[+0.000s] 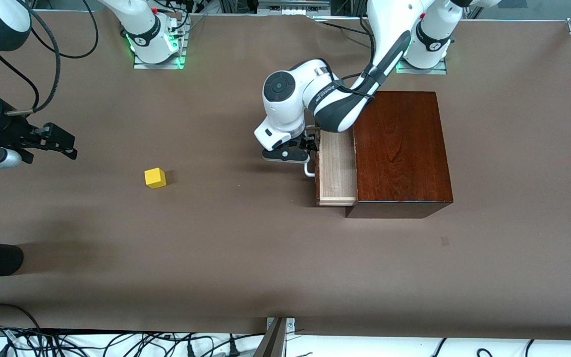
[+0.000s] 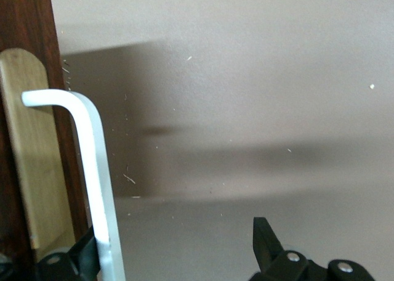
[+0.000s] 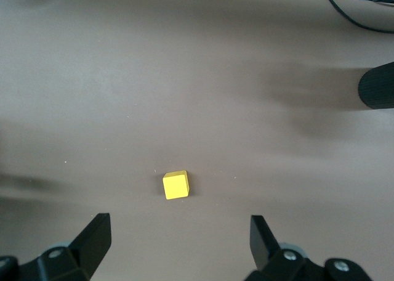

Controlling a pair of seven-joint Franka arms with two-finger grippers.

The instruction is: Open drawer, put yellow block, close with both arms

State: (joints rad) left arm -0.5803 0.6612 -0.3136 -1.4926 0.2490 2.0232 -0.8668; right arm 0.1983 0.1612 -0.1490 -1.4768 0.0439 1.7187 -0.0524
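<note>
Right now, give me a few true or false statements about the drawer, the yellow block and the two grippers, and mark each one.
1. The drawer is pulled partly out of the dark wooden box. True.
2. The yellow block lies inside the drawer. False: it sits on the brown table, toward the right arm's end, apart from the box.
3. The left gripper is at the drawer's white handle, its fingers open around it. True.
4. The right gripper is shut on the yellow block. False: its fingers are open and the block lies free on the table.
5. The drawer already holds something. False: its visible tray is bare.
</note>
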